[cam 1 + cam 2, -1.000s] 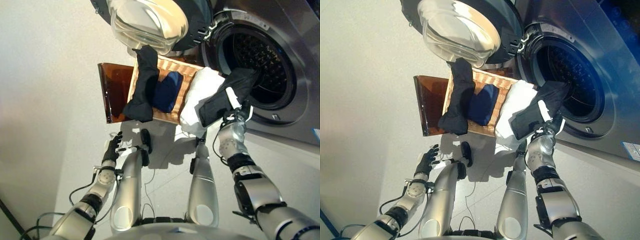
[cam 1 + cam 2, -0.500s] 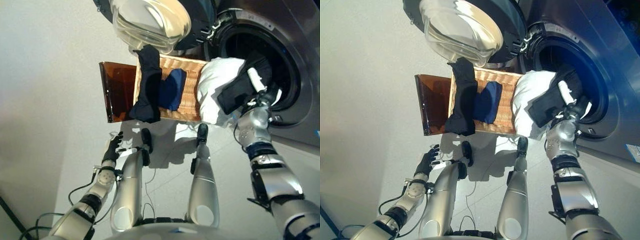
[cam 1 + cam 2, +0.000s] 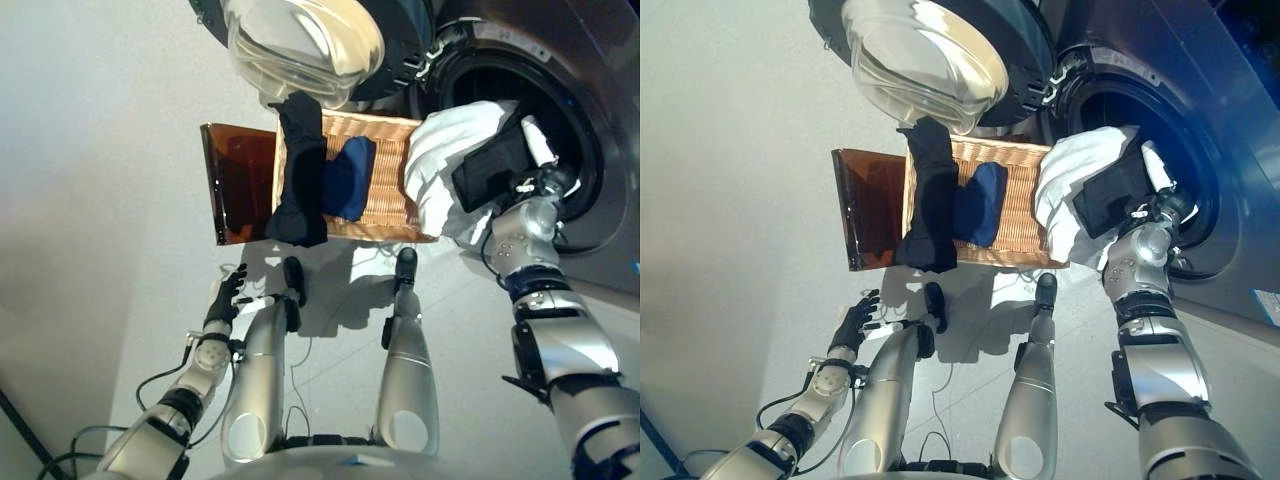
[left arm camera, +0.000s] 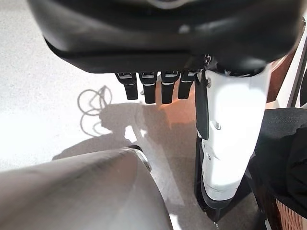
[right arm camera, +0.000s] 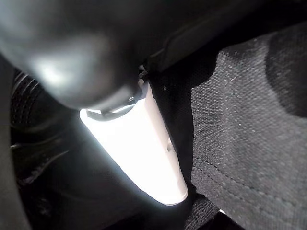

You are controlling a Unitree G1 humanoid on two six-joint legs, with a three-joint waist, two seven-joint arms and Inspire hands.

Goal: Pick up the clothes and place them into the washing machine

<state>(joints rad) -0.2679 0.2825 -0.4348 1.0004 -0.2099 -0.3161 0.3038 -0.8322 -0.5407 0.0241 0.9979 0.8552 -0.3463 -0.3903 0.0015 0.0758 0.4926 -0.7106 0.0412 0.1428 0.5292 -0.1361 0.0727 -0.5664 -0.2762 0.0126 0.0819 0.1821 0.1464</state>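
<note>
My right hand (image 3: pixel 533 186) is shut on a bundle of clothes: a black garment (image 3: pixel 489 170) pinned under its white-covered thumb (image 5: pixel 139 148) and a white garment (image 3: pixel 440 165) hanging beside it. The bundle sits at the lower left rim of the washing machine's open drum (image 3: pixel 520 80), the white cloth partly over the rim. In the wicker basket (image 3: pixel 388 195) on the floor lie a long black garment (image 3: pixel 298 170), draped over the basket's left edge, and a dark blue one (image 3: pixel 348 178). My left hand (image 3: pixel 226 296) hangs low at the left, open and empty, fingers (image 4: pixel 153 88) straight.
The machine's round glass door (image 3: pixel 300 40) stands swung open above the basket. A brown translucent panel (image 3: pixel 235 180) lies against the basket's left side. Pale floor (image 3: pixel 100 200) spreads to the left.
My right hand has carried the black and white bundle up and to the right, from over the basket's right edge to the drum's opening. The left hand has stayed put.
</note>
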